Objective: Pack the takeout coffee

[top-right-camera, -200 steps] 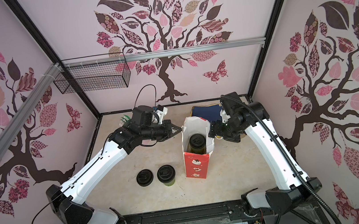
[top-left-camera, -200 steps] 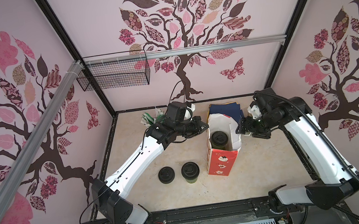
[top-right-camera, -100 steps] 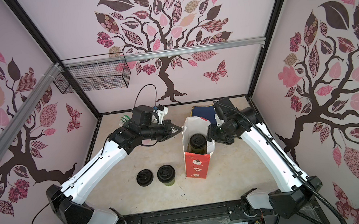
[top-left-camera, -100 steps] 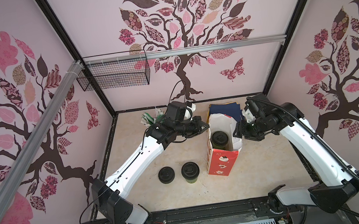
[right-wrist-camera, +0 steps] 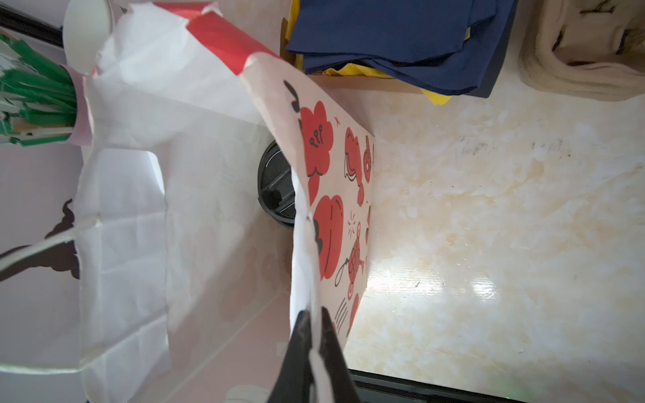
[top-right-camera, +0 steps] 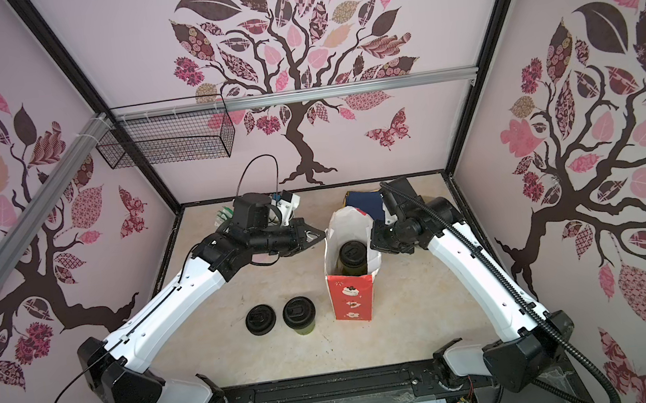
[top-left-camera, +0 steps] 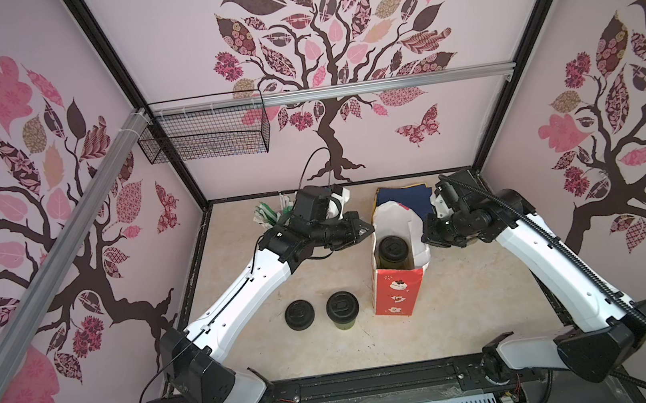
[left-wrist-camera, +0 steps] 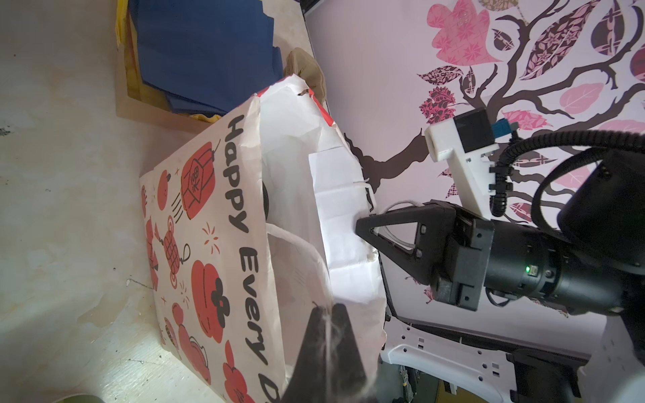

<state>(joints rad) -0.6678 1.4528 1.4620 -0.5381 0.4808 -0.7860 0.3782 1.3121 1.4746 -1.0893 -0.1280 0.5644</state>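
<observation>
Left gripper [top-left-camera: 370,228] and right gripper [top-left-camera: 425,236] are pinching shut on opposite rims of the paper bag [top-left-camera: 395,296]. One coffee cup [top-left-camera: 393,249] is standing inside, and the second cup [top-left-camera: 342,307] is waiting beside the lid stack [top-left-camera: 299,313]. Pulling apart risks tearing paper or tipping the bag. Napkins [top-left-camera: 404,197] are crowding behind; the desk [top-left-camera: 476,301] in front is lying open.

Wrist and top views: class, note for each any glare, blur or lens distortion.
Right wrist view: glare whitens the tabletop beside the paper bag; the right hand is out of focus. Left wrist view: the left hand blurs at the picture's edge, the bag's print is sharp. Both top views: the wide lens makes the frame posts lean outward; light even, shadows soft.
</observation>
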